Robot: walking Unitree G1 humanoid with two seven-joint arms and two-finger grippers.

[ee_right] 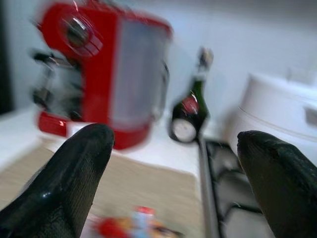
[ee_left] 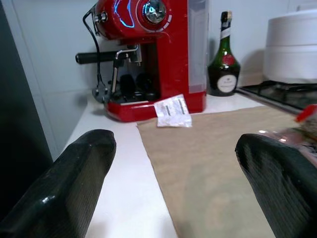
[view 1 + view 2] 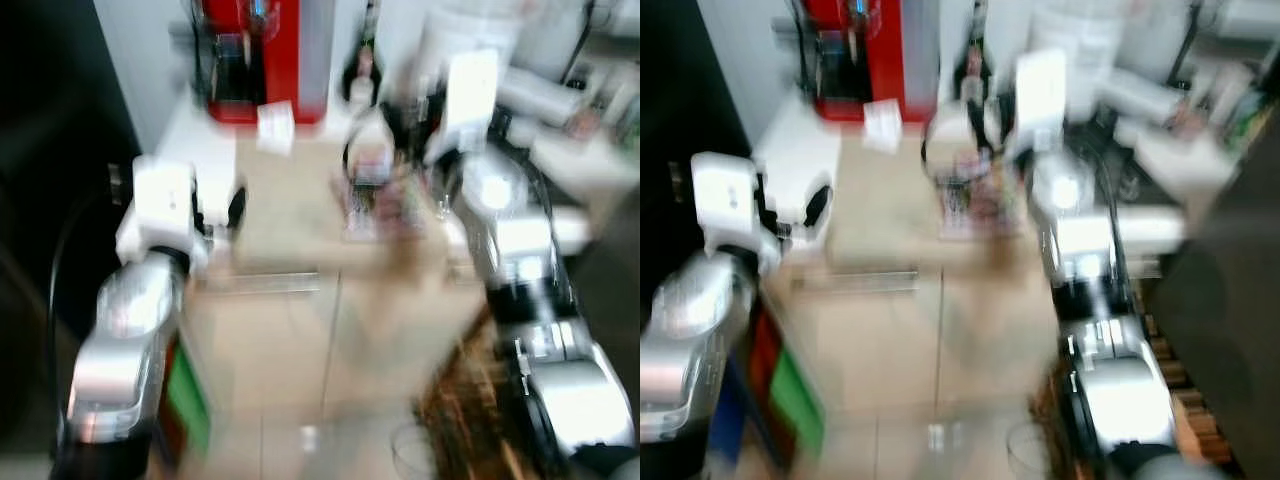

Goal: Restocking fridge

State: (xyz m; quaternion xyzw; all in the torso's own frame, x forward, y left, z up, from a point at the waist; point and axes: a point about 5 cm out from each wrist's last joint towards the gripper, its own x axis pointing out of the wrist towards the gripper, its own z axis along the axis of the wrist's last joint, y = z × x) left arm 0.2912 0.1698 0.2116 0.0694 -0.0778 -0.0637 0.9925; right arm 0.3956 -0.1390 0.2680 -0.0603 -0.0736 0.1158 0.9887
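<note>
The white tabletop (image 3: 195, 140) fills the scene ahead, blurred in both head views, with a tan mat (image 2: 218, 163) laid across its middle. At the back stands a red coffee machine (image 2: 153, 54), a small white packet (image 2: 172, 111) leaning at its foot, and beside it a dark green bottle (image 2: 224, 62), then a big white pot (image 2: 292, 47) on the stove (image 2: 285, 91). Now the thing to restock, as I judge it: a clear packet of food with red and pink inside (image 3: 385, 195), lying on the mat toward the stove side, too smeared to tell its long axis. Both arms are raised over the tabletop. The left gripper (image 2: 173, 183) hovers low over the left edge of the mat, fingers (image 2: 74, 183) spread wide with nothing between them, and the packet sits off toward its right finger, just catching the edge of its view. The right gripper (image 1: 173, 178) is also spread wide and empty, and the red-topped packet (image 1: 136, 225) lies well below its fingers. So the right arm looks nearer and better lined up; I'd expect it to drop down onto the packet, while the left would have to swing across.
</note>
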